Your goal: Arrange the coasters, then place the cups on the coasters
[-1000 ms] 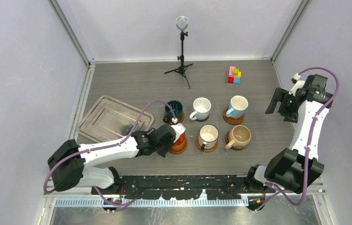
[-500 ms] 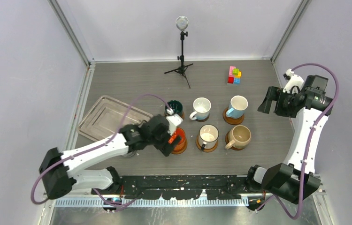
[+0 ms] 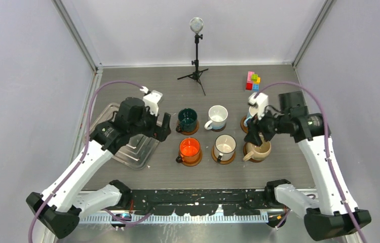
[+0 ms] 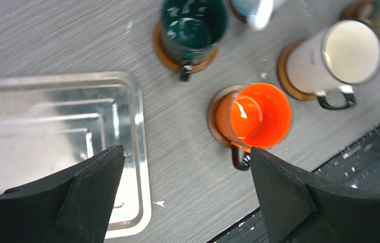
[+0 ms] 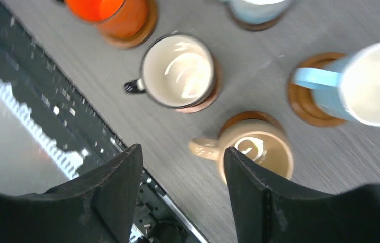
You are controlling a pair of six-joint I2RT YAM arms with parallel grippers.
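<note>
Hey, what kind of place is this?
Probably a robotics lab test cell, not a kitchen: plain walled enclosure, two robot arms bolted at the table edge, a tripod stand at the back, mugs staged on coasters.

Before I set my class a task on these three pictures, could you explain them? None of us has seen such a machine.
Two robot arms are bolted to a grey table's near edge. The wide picture is from a camera overhead; the others from a camera on each wrist. Six ceramic mugs sit on round wooden coasters: dark green, white, light blue, orange, dark-rimmed white, beige. A rectangular silver metal tray lies at the left. The left claw and right claw are open, holding nothing.
</note>
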